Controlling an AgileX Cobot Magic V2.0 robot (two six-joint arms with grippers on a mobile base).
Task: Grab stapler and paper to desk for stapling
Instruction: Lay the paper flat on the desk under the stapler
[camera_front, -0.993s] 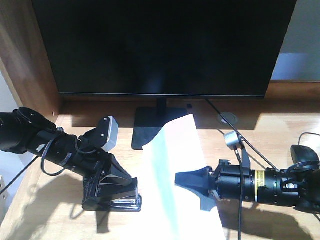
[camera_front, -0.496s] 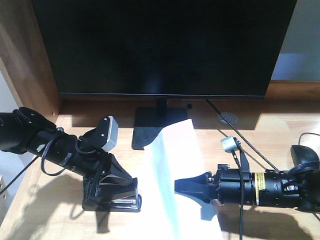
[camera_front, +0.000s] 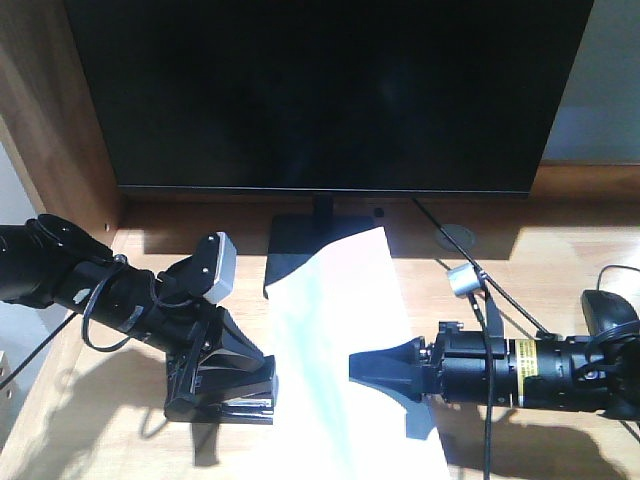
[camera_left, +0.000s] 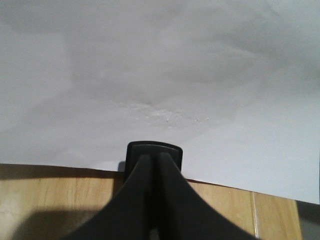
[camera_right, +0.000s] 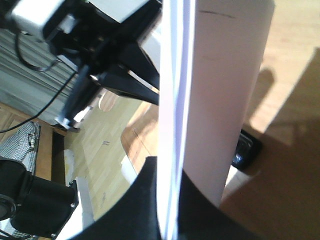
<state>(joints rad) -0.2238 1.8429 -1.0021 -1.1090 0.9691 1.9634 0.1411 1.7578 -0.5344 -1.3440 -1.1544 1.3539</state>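
Two arms are low over the desk (camera_front: 560, 250): on my left, the left gripper (camera_front: 225, 385) has its jaws pressed together on the black stapler (camera_left: 154, 153), down on the wood at the paper's (camera_front: 345, 350) left edge. On my right, the right gripper (camera_front: 365, 365) pinches the sheet's right edge between closed jaws, holding it tilted up in front of the monitor (camera_front: 325, 95).

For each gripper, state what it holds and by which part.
The right gripper pinches the paper at its side edge. The left gripper is closed on the stapler; which part cannot be told.
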